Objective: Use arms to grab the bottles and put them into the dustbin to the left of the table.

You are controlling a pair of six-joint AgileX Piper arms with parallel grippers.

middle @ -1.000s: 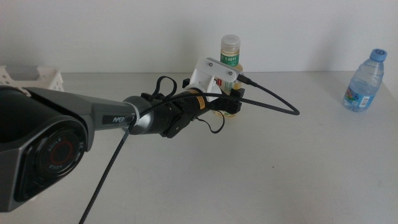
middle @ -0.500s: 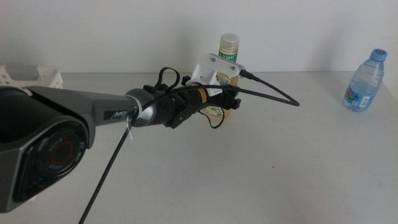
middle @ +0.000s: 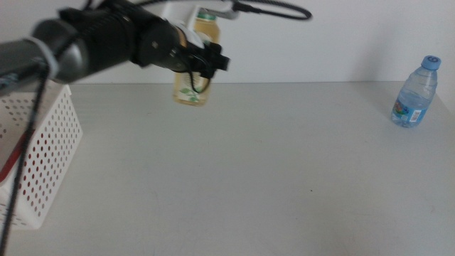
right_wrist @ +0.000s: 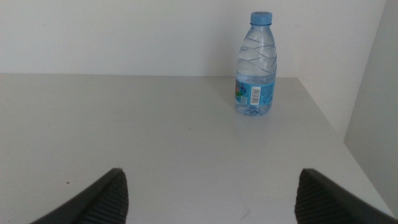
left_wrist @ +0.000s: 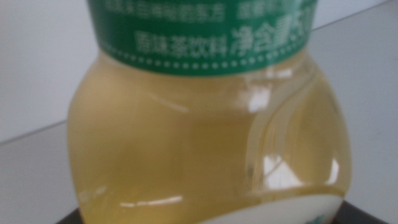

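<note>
My left gripper is shut on the yellow tea bottle and holds it in the air, tilted a little, over the table's far left part. The bottle is to the right of the white perforated dustbin and higher than its rim. In the left wrist view the bottle's yellow body and green label fill the picture and hide the jaws. The clear blue-capped water bottle stands upright at the far right of the table. It also shows in the right wrist view, well beyond my open, empty right gripper. The red can is not clearly seen.
A thin red strip shows at the dustbin's left side; I cannot tell what it is. The left arm's black cable hangs in front of the dustbin. A white wall runs behind the table's far edge.
The left arm has lifted the tea bottle off the table and carried it up and to the left. The dustbin's holed wall has come into view. The water bottle has not moved.
</note>
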